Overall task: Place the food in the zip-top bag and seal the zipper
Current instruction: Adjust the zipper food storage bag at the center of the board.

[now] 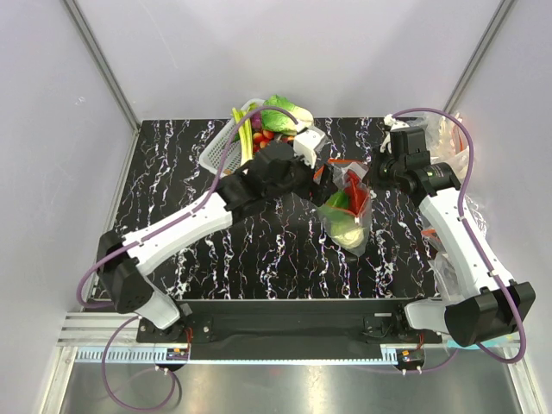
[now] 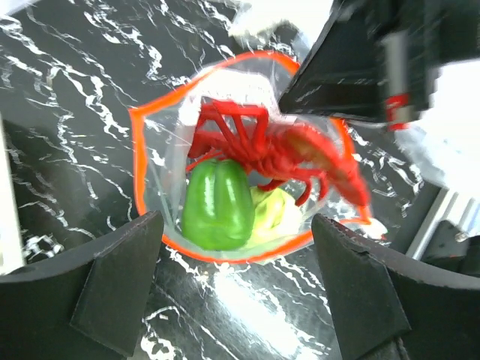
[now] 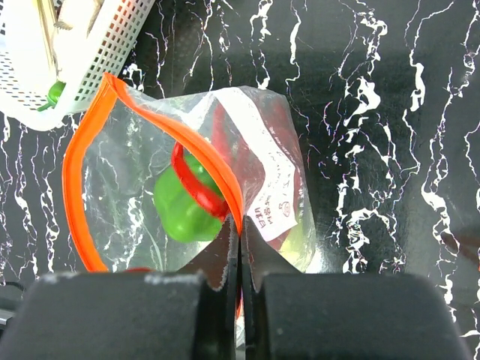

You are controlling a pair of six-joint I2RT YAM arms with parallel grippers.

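The clear zip-top bag (image 1: 355, 216) hangs open-mouthed at mid-table. In the left wrist view its red-orange zipper (image 2: 137, 169) rings the mouth. Inside lie the red lobster (image 2: 300, 154), the pale cabbage (image 2: 276, 214) and a green toy pepper (image 2: 217, 202). My left gripper (image 2: 236, 259) is open and empty just above the mouth, a finger on either side; it also shows in the top view (image 1: 321, 164). My right gripper (image 3: 241, 225) is shut on the zipper strip (image 3: 202, 154) beside the white label (image 3: 270, 187), holding the bag up; it also shows in the top view (image 1: 378, 172).
A white perforated basket (image 1: 217, 153) at the back holds leafy greens (image 1: 280, 112), a leek and small red pieces; its corner shows in the right wrist view (image 3: 97, 67). Wrinkly clear plastic (image 1: 455, 147) lies at the right edge. Grey walls enclose the black marbled table (image 1: 259, 250).
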